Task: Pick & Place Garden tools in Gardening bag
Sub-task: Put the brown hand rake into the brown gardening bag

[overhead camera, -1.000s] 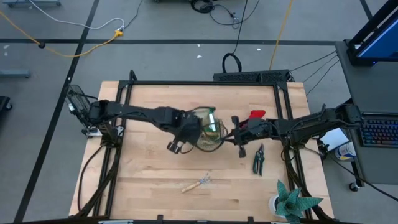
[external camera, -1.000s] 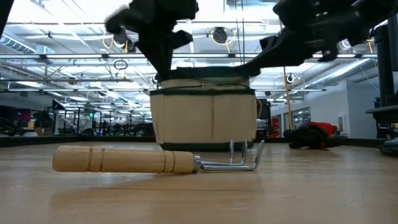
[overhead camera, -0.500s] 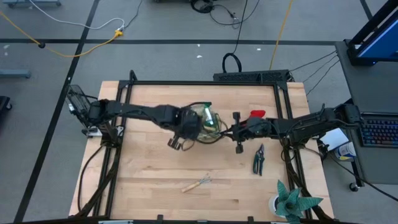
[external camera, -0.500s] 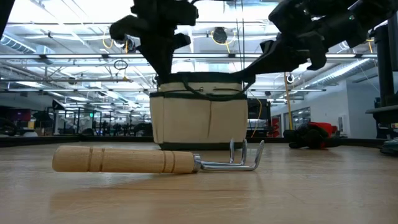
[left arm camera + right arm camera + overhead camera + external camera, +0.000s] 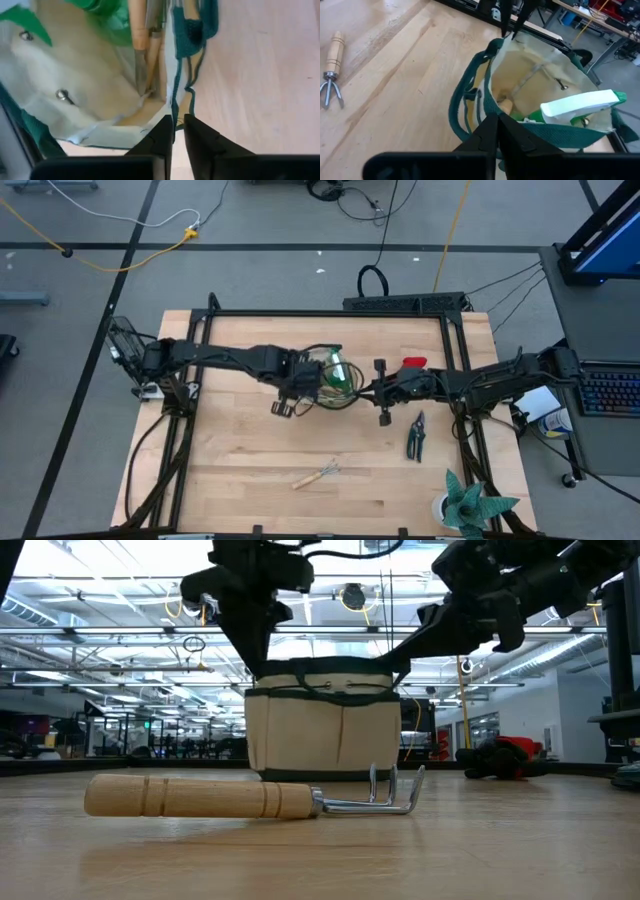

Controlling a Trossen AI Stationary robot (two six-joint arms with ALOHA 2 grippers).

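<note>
Inspected at table centre: gardening bag (image 5: 332, 380), tan canvas with dark green trim, standing upright on the wooden table (image 5: 240, 470).

Left hand (image 5: 175, 131) at the bag's rim on its left side, fingers slightly parted with the green trim edge running between them; grip on the trim not confirmed, cannot tell whether holding or released.

Right hand (image 5: 496, 131) at the opposite rim, fingers pressed together over the green trim of the bag; clenched on the rim.

Contents of bag, per wrist views: green spray bottle (image 5: 577, 109) with white head lying inside toward one wall; wooden tool handles (image 5: 137, 30) standing inside beside the wall. Loop handle (image 5: 465, 100) hanging slack outside the rim.

Remaining on table: hand rake (image 5: 255, 797), wooden handle and bent metal prongs, lying flat near the front edge, well apart from the bag. Pruning shears (image 5: 415, 435) with green handles lying to the right of the bag, under the right arm. Red glove (image 5: 414, 364) beyond the right arm, near the back. Spiky green plant in white pot (image 5: 468, 503) at the front right corner.
</note>
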